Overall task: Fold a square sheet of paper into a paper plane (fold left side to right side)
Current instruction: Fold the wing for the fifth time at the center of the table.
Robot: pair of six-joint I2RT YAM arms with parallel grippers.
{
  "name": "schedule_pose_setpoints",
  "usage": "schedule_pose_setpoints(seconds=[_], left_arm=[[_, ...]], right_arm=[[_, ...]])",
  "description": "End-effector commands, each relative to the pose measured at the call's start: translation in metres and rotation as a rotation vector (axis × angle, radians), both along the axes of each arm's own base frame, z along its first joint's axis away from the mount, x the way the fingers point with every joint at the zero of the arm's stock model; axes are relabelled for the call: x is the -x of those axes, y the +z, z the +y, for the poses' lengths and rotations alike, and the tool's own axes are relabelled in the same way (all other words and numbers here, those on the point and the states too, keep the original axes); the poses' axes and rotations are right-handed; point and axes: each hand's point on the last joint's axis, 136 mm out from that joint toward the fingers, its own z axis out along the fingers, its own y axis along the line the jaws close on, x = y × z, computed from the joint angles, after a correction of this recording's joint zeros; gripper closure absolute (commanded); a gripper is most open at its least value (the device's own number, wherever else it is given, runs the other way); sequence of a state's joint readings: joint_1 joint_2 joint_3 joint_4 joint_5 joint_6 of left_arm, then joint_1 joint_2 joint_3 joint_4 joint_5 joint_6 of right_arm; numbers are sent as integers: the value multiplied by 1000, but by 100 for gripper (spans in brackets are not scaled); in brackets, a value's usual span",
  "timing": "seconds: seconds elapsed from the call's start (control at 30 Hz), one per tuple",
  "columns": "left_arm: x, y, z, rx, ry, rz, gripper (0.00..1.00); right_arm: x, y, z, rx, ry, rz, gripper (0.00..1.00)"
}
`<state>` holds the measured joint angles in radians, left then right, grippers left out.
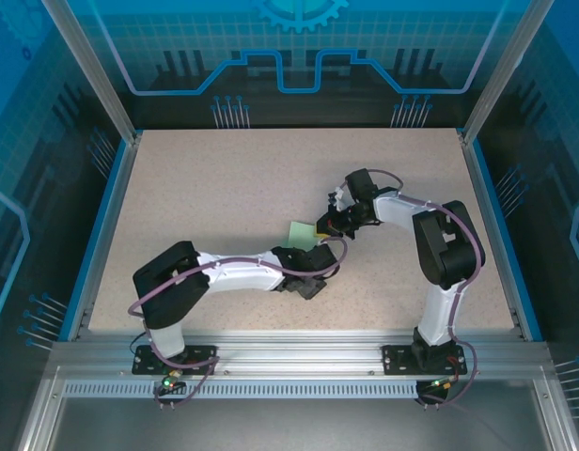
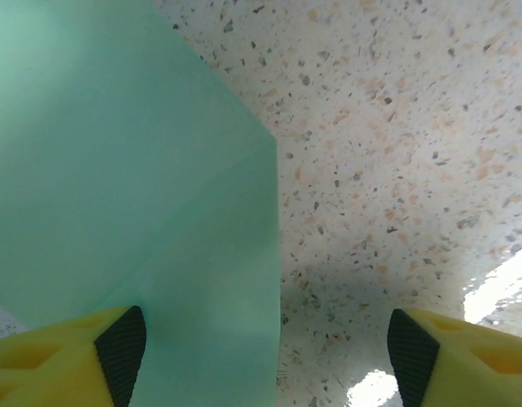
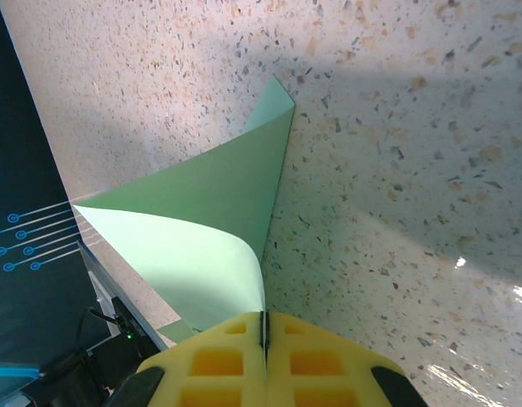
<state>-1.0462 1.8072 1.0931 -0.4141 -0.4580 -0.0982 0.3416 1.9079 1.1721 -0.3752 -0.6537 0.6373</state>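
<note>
Two arms bent inward, seen from above, meeting just right of centre on the table (image 1: 224,188). Between them, the paper (image 1: 299,231): small, pale mint green, plain. At its right edge, the right gripper (image 1: 322,227); just below it, the left gripper (image 1: 313,258). From the right wrist: jaws pressed together at bottom centre of the frame, clamped on one corner of the paper (image 3: 202,229). Curls up from the speckled surface to that pinch, with one pointed tip reaching to upper centre and another spreading left toward the dark blue wall (image 3: 24,212). Glossy and brighter on the curled underside at lower left, darker green on the upper face. Soft shadow across the top of that frame. From the left wrist: jaws wide apart, gripping nothing. Yellow fingers with black pads (image 2: 121,343) at the two bottom corners of the frame. Left pad over the paper (image 2: 117,170), right pad over bare table (image 2: 397,170); cannot tell whether the left pad touches the sheet. Covers the left half of that view, with a straight edge running down the middle and a slanted edge climbing to the top left. Faint diagonal line across it, as of one layer lying over another.
</note>
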Motion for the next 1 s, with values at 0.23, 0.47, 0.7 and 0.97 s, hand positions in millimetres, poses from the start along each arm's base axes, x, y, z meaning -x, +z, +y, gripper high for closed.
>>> schedule_pose_setpoints(seconds=[0.23, 0.47, 0.7, 0.97], left_arm=[[-11, -1, 6, -124, 8, -107, 32], [-11, -3, 9, -147, 13, -120, 48], [-11, -1, 7, -135, 10, -119, 65], [-8, 1, 3, -99, 4, -98, 78]], right_arm=[[4, -2, 7, 2, 15, 30, 100], [5, -2, 7, 1, 21, 32, 100], [5, -2, 5, 18, 27, 30, 100], [5, -4, 5, 30, 39, 30, 100]])
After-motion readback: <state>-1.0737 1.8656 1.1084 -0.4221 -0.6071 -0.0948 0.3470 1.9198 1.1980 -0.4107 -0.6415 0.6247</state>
